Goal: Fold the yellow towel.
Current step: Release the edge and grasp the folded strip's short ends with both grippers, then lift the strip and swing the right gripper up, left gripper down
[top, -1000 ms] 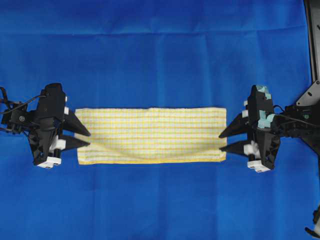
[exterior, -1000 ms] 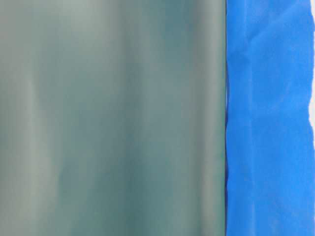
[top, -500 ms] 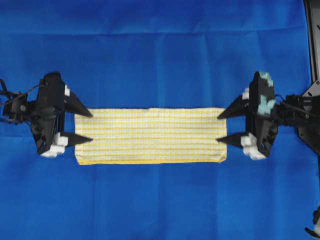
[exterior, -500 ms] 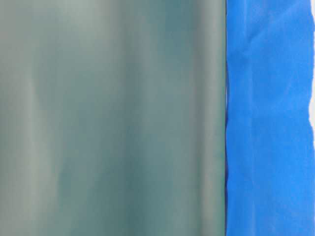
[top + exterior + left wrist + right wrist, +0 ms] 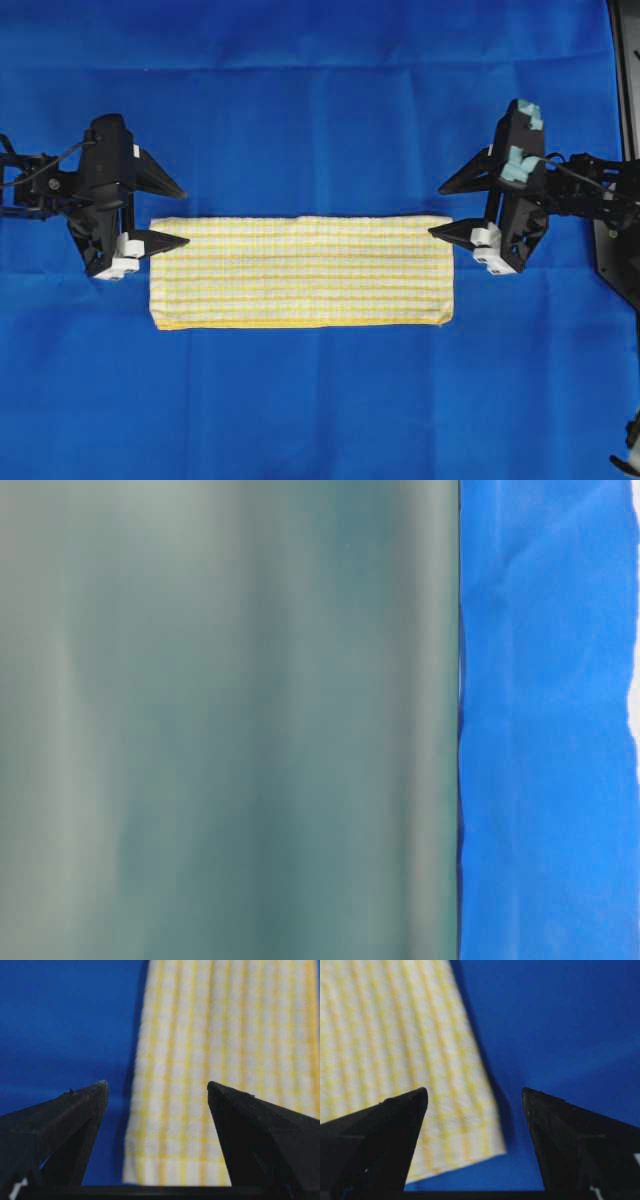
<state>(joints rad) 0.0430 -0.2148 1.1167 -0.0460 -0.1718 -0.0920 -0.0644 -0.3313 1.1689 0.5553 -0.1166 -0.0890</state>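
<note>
My left gripper (image 5: 180,214): jaws spread wide, holding nothing. One fingertip (image 5: 181,241) lies over the yellow towel's (image 5: 300,271) left end near its far corner; the other sits beyond the far edge, over the blue cloth (image 5: 320,110). In my left wrist view the right-hand finger (image 5: 235,1110) hangs above the checked weave and the left-hand one above bare blue. Whether the near tip touches the fabric, I cannot tell.

My right gripper (image 5: 439,210): jaws likewise spread wide, empty. One tip meets the towel's right end by the far corner; the other stands off the towel over blue. My right wrist view shows the towel's corner (image 5: 485,1145) between the two fingers, nearer the right-hand one.

Yellow towel: folded into a long, narrow band, flat on the blue cloth at the cloth's middle. Long axis runs left to right, from one gripper to the other. Darker yellow hem along the near long edge.

Table-level view: a blurred grey-green surface (image 5: 230,720) fills most of it, with a strip of blue cloth at the right.
</note>
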